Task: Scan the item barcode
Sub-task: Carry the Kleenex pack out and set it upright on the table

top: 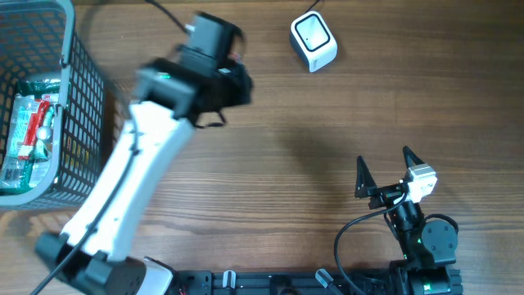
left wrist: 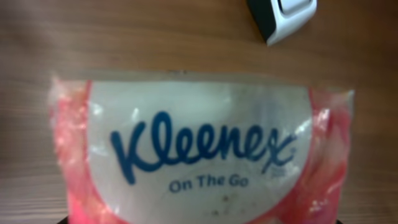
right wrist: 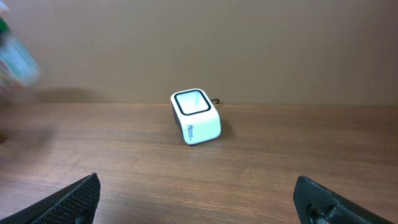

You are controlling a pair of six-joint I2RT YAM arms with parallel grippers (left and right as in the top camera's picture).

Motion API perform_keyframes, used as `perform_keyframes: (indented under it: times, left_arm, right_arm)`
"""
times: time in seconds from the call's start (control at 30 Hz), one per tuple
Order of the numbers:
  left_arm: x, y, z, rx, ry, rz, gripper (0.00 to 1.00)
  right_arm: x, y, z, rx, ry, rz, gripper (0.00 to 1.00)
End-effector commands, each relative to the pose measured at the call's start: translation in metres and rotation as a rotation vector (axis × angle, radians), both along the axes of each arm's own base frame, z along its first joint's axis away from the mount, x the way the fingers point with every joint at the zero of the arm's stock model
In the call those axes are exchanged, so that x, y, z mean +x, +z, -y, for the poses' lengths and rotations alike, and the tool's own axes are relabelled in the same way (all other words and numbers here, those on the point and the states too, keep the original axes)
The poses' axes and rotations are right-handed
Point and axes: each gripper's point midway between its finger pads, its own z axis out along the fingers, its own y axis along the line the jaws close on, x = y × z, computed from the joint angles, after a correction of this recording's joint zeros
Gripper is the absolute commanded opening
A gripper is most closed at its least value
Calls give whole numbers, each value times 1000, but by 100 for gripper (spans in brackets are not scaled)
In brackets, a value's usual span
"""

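Upper middle of the overhead view: left gripper (top: 219, 37), jaws pinched on a pink tissue pack (left wrist: 199, 149), which is held above the wooden table (top: 311, 147), near the white scanner (top: 313, 41). Lower right: right gripper (top: 383, 161), jaws spread wide, nothing held. Upper left: wire basket (top: 82, 98), packets kept inside.

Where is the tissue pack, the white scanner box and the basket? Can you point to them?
Tissue pack (left wrist: 199, 149), left wrist view, on its blue Kleenex logo.
White scanner (right wrist: 196, 116), right wrist view, on the middle of its body.
Basket (top: 82, 106), overhead view, on its right mesh wall.
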Motion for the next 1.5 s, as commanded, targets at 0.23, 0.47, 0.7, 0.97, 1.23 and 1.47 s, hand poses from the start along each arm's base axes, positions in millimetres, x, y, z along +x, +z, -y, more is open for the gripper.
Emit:
perform_keyframes:
  times: [0.23, 0.47, 0.7, 0.97, 1.23, 1.47]
  left_arm:
    - [-36, -136, 65, 93, -78, -146, 32]
    - [-47, -175, 88, 118, -111, -189, 33]
    - [-53, -196, 96, 137, -114, -220, 33]
    - [-54, -206, 97, 141, -92, -239, 35]
    - [-57, -220, 97, 164, -95, -263, 45]
    - [-57, -217, 98, 159, -98, -259, 95]
  right_arm:
    - [0, 1, 2, -5, -8, 6, 100]
    - [0, 1, 2, -6, -8, 6, 100]
    - [0, 1, 2, -6, -8, 6, 100]
    - [0, 1, 2, -6, -8, 6, 100]
    - [0, 1, 2, -5, -8, 6, 100]
    - [0, 1, 2, -6, -8, 6, 100]
